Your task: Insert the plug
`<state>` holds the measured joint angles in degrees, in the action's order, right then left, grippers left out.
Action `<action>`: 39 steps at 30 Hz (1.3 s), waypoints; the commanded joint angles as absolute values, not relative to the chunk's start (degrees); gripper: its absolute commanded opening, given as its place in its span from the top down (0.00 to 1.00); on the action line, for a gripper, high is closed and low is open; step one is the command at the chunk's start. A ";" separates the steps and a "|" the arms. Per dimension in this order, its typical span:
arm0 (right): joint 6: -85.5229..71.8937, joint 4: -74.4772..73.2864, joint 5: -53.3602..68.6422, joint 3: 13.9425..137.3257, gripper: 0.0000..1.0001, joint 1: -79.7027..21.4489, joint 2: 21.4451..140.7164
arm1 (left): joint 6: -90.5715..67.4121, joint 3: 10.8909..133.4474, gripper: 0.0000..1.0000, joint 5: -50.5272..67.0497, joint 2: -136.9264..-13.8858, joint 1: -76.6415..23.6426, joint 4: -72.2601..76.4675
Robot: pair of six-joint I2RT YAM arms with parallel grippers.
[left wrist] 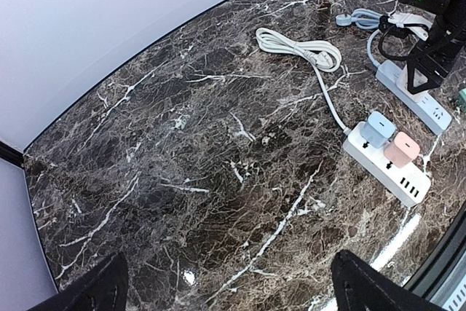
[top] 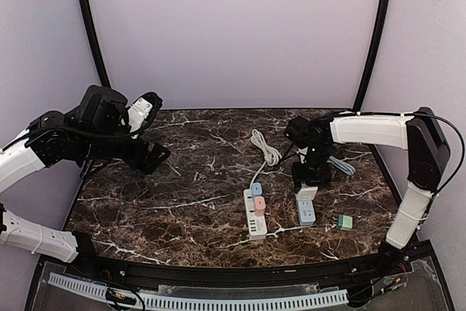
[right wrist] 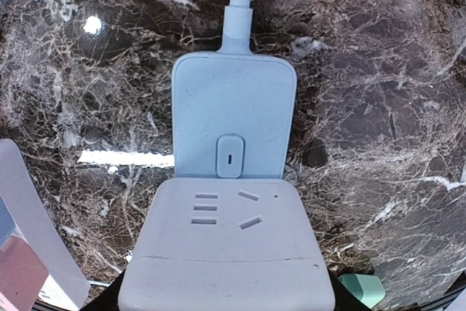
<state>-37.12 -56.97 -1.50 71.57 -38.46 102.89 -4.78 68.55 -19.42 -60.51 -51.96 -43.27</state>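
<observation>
My right gripper (top: 309, 180) points down over the pale blue power strip (top: 306, 213) and is shut on a pale grey plug block (right wrist: 226, 249), a cube with socket slots in its top face. The block hides the near part of the strip (right wrist: 233, 118); the strip's button and cord end show behind it. Whether the prongs sit in a socket is hidden. Only the dark edges of the fingers (right wrist: 102, 304) show beside the block. My left gripper (top: 149, 156) hangs open over bare marble at the far left, its fingertips (left wrist: 95, 289) wide apart with nothing between them.
A white power strip (top: 255, 216) with a blue plug (left wrist: 378, 127) and a pink plug (left wrist: 401, 149) in it lies left of the blue strip. Its white cord (top: 266, 148) is coiled behind. A green plug (top: 345, 222) lies loose at the right. A blue cord (top: 342, 166) trails right.
</observation>
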 commanded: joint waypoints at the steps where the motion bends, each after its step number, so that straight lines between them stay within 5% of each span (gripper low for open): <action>1: -36.21 -47.76 6.41 63.01 1.00 -39.01 115.15 | -6.16 68.57 0.01 -19.79 -60.11 -51.83 -42.13; 23: -38.62 -54.72 4.67 70.30 0.99 -39.02 108.89 | -5.34 68.64 0.01 -19.43 -60.90 -51.84 -40.93; 39: -39.69 -59.00 3.29 74.14 0.38 -39.00 104.03 | -5.78 68.29 0.01 -18.98 -59.95 -51.86 -40.52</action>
